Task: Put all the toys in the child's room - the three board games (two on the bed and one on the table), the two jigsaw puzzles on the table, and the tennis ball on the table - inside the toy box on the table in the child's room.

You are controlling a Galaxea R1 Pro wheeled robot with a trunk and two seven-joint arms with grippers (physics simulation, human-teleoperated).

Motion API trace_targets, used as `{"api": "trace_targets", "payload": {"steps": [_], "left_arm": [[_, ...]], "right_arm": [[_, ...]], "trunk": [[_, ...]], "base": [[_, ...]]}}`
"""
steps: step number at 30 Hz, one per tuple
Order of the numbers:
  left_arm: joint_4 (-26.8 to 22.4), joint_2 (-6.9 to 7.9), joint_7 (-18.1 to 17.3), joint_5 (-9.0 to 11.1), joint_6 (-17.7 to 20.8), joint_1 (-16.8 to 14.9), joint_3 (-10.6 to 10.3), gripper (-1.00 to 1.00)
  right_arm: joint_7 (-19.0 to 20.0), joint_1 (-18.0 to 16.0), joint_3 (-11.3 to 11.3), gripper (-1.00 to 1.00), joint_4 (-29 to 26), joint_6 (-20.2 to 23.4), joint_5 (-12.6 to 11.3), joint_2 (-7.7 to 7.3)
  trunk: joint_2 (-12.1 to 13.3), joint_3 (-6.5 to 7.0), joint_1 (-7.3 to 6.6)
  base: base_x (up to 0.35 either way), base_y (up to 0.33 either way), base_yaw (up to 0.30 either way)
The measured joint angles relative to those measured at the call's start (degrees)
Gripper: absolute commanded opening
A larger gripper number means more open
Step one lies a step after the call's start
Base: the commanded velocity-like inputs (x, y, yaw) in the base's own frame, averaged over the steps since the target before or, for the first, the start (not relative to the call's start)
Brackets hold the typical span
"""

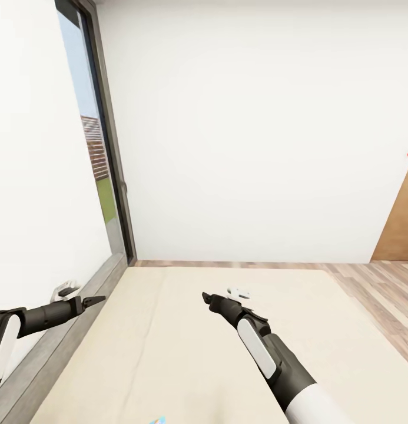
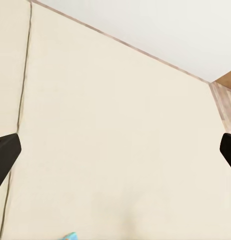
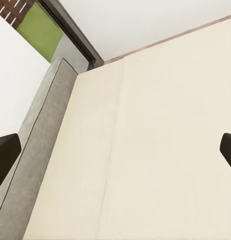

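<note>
- A white-walled room with a wood-plank floor (image 1: 380, 282) at the far right, a tall dark-framed window (image 1: 98, 147) on the left, and a wide low bed with a plain cream mattress (image 1: 186, 347) and a grey padded edge (image 1: 56, 353) under both arms.
- The left end effector (image 1: 96, 301) hangs over the padded edge; in its wrist view its dark fingertips (image 2: 5, 155) sit far apart at the frame's sides, so it is spread wide and holds nothing.
- The right end effector (image 1: 207, 297) hovers over the middle of the mattress, its fingertips (image 3: 5, 152) likewise wide apart and empty.
- A small blue scrap (image 1: 155, 420) peeks in at the bottom edge of the head view, and again in the left wrist view; it may be a corner of a colourful game box, but too little shows to tell.
- If so, it lies back towards the robot, behind both end effectors and between the arms; its long axis cannot be read.
- Judging by this, the coming move calls for drawing an arm back, or tilting the head down first.
</note>
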Motion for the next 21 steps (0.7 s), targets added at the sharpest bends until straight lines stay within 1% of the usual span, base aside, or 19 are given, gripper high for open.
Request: {"api": "trace_targets", "payload": {"steps": [11,13,14,16,21], "left_arm": [[0.9,-0.02,0.5,0.0,-0.1,0.0,-0.2,1.0],[2.5,0.0,0.7,-0.1,-0.3,0.0,-1.2,1.0],[4.1,0.02,1.0,-0.2,-0.6,0.0,-2.3,1.0],[5.9,0.04,1.3,-0.3,-1.2,0.0,-3.6,1.0],[10.8,0.0,3.3,-0.5,-4.1,-0.2,-6.9,1.0]], "right_arm": [[0.0,0.0,0.0,1.0,-0.4,0.0,0.2,0.0],[-0.1,0.0,0.1,1.0,-1.6,0.2,0.2,-0.03],[-0.3,0.0,0.4,1.0,-2.8,0.5,0.2,-0.05],[-0.4,0.0,0.9,1.0,-4.4,1.1,0.3,-0.09],[-1.0,0.0,2.7,1.0,-9.2,4.7,0.6,-0.18]], "trunk": [[0.0,0.0,0.0],[0.0,0.0,0.0],[0.0,0.0,0.0],[0.0,0.0,0.0],[0.0,0.0,0.0]], "base": [[0.0,0.005,0.0],[0.0,0.0,0.0],[0.0,0.0,0.0],[0.0,0.0,0.0],[0.0,0.0,0.0]]}}
